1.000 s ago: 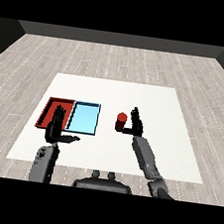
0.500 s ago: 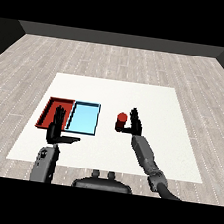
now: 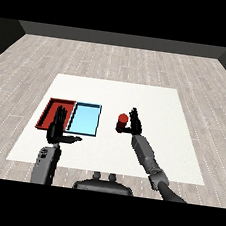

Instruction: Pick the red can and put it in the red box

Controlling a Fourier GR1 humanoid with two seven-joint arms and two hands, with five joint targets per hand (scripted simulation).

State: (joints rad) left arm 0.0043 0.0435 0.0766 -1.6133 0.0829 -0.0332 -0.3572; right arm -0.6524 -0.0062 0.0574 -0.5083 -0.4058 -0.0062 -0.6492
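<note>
The red can [image 3: 122,121] stands upright on the white table [image 3: 174,123], right of the trays. My right hand [image 3: 133,123] is right beside the can on its right side, fingers straight and pointing up, thumb reaching under the can's near side. It is open and not curled round the can. The red tray [image 3: 50,110] lies at the left with the light blue tray [image 3: 85,119] next to it. My left hand [image 3: 57,128] hovers over the red tray's near edge, open, with its thumb stretched to the right.
Both trays hold nothing visible. The light blue tray lies between the can and the red tray. Wooden floor surrounds the table on all sides.
My right hand has edged slightly left, closer to the red can. The can and my left hand have stayed where they were.
</note>
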